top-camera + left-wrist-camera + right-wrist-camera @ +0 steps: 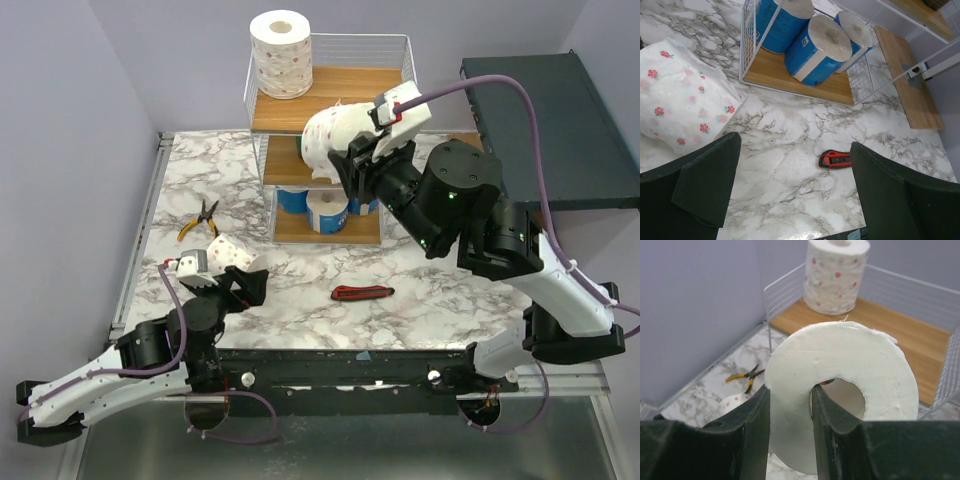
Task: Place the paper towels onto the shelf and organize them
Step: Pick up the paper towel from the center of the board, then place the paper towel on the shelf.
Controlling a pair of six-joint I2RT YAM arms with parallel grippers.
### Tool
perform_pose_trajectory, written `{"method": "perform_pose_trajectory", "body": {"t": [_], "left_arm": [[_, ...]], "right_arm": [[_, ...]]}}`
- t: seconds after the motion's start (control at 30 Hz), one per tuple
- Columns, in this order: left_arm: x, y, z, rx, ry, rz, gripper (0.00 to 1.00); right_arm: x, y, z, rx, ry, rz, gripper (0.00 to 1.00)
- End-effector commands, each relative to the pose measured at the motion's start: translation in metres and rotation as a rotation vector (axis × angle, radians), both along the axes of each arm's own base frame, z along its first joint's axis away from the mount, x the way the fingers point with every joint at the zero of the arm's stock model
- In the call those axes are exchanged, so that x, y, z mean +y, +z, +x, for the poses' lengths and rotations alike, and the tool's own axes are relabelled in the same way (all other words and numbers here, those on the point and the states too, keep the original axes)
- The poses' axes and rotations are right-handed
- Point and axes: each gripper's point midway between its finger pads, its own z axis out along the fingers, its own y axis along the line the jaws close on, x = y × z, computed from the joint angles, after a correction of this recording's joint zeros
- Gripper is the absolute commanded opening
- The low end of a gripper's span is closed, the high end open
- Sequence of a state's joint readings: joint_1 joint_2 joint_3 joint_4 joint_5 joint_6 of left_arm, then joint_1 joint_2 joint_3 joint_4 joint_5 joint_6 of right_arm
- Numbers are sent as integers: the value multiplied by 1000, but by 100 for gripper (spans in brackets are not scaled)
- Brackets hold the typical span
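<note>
Right wrist: white roll, hollow core

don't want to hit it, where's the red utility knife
Top view: the utility knife lies on the marble table, toward the near edge, in front of the shelf.

This looks like a robot lab. A left arm and a right arm are bolted to the near edge of a desk with a marble-look top. Bare pale purple walls stand close around, and a purple cable runs along each arm.
</note>
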State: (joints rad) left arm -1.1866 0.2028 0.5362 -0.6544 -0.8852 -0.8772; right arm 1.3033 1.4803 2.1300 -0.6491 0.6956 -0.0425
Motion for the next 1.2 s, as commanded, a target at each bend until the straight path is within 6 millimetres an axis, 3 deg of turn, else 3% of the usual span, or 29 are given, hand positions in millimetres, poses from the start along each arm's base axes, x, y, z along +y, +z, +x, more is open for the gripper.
{"method": "perform_pose_trajectory", "body": {"t": [0.0, 0.17, 0.43, 0.63, 1.03, 1.17], "left_arm": [[-21, 30, 5, -65, -56, -12, 94], [-38, 42, 9, -88, -94, 16, 94], [-59, 51, 11, -97, -155, 57, 95], [-66, 51, 14, -103, -178, 79, 95], [-72, 60, 22, -120, -194, 81, 95], [-77, 64, 25, -124, -200, 70, 95]], "right_arm": [[-7, 33, 17, -123, -124, -1, 35], [-4, 48, 41, -185, -214, -21, 36], [-2, 42, 92, -178, -320, -9, 38], [-5, 43, 120, -178, -344, 19, 39], [0, 47, 132, -179, -314, 61, 41], [8, 37, 133, -156, -289, 45, 43]]}}
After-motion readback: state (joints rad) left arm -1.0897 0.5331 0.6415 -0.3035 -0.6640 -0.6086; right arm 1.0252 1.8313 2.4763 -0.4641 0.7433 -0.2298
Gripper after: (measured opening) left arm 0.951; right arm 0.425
